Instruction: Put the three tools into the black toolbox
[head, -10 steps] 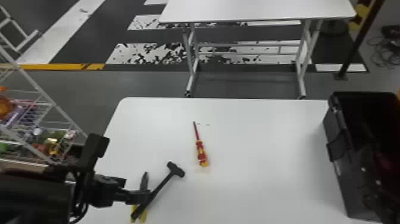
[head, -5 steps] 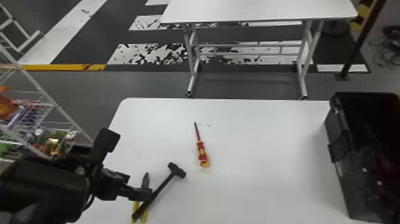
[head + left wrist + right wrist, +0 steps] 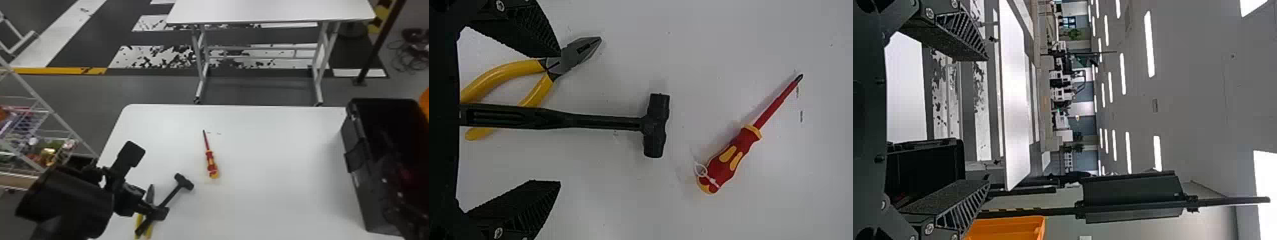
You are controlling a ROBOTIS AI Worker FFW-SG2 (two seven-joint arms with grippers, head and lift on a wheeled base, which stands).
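On the white table, a hammer lies at near left, its handle crossing over yellow-handled pliers; in the left wrist view, the gripper's dark body hides the end of the hammer handle and part of the pliers' handles. A red and yellow screwdriver lies farther right, its tip pointing to the far side. The left gripper is over the hammer and pliers, fingers spread wide and pinching nothing; one finger overlaps the pliers in its wrist view, and whether they touch is unclear. The black toolbox stands at the right, its interior too dark to read. The right gripper blends into its near part in the head view; its wrist view shows fingers spread, with nothing between them. An orange bin is cut off at the right edge.
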